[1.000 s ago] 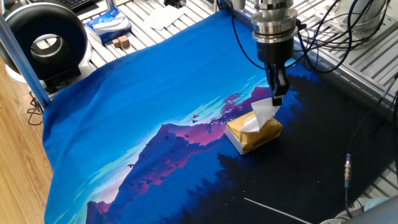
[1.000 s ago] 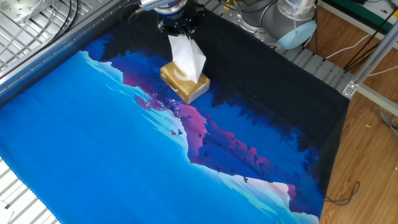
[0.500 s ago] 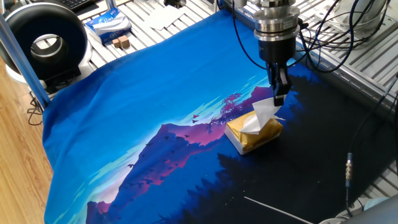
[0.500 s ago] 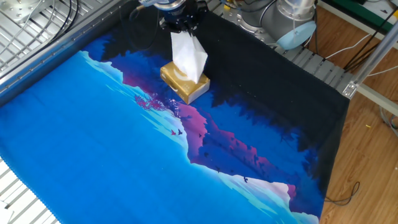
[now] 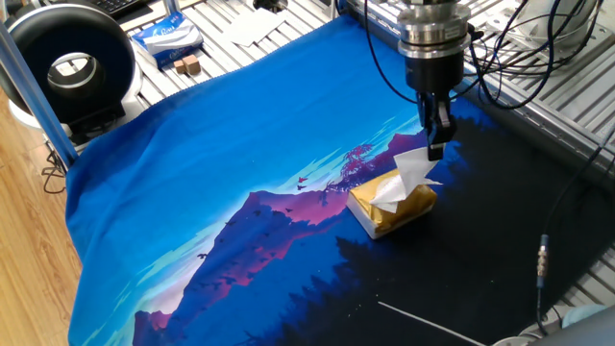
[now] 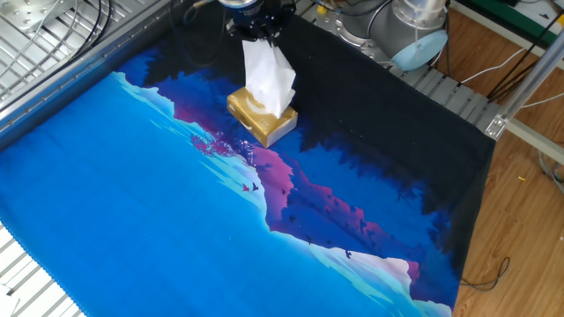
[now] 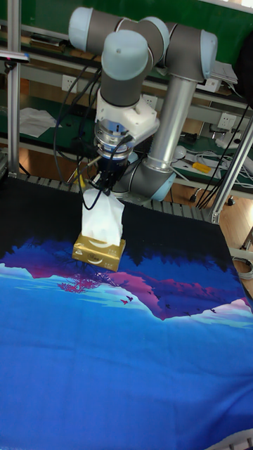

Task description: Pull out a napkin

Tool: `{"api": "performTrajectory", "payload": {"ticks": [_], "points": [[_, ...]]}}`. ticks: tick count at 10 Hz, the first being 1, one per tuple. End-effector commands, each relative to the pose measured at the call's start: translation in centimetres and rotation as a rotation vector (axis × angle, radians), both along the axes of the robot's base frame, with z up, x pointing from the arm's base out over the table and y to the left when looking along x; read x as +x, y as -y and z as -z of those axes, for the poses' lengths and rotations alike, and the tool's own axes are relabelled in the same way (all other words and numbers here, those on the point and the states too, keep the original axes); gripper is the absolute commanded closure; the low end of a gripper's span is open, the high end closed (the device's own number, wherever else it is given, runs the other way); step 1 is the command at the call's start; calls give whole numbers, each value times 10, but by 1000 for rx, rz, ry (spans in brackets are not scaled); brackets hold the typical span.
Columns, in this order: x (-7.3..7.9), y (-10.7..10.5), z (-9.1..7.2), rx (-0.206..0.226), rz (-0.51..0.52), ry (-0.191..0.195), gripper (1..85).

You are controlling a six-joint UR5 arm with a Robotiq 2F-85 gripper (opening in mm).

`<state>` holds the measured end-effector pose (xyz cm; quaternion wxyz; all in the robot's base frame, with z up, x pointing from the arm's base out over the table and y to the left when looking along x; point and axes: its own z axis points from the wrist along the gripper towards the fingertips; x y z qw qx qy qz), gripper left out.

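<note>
The white napkin stretches upward out of the golden-yellow tissue pack, its lower end still inside the slot. My gripper hangs just above the pack, shut on the napkin's top edge. The pack rests flat on the printed cloth, near where the dark part begins.
A blue-and-white packet and small brown blocks lie at the back left beside a black round device. Cables hang behind the arm. A thin white strip sticks out above the cloth's dark near corner.
The gripper has risen and shifted slightly away from the pack, drawing the napkin taller out of the slot. The pack has stayed in place.
</note>
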<state>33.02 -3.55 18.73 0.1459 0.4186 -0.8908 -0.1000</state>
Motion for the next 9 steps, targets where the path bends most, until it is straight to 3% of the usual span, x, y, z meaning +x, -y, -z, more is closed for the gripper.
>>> {"api": "performTrajectory", "payload": {"ticks": [1, 3, 5, 7, 9], "points": [[24, -1, -2, 0, 21, 128, 847], [34, 1, -6, -3, 34, 192, 847], [44, 11, -10, -35, 37, 261, 847], [51, 16, -13, -60, 47, 301, 847], [49, 23, -17, -92, 53, 311, 847]]}}
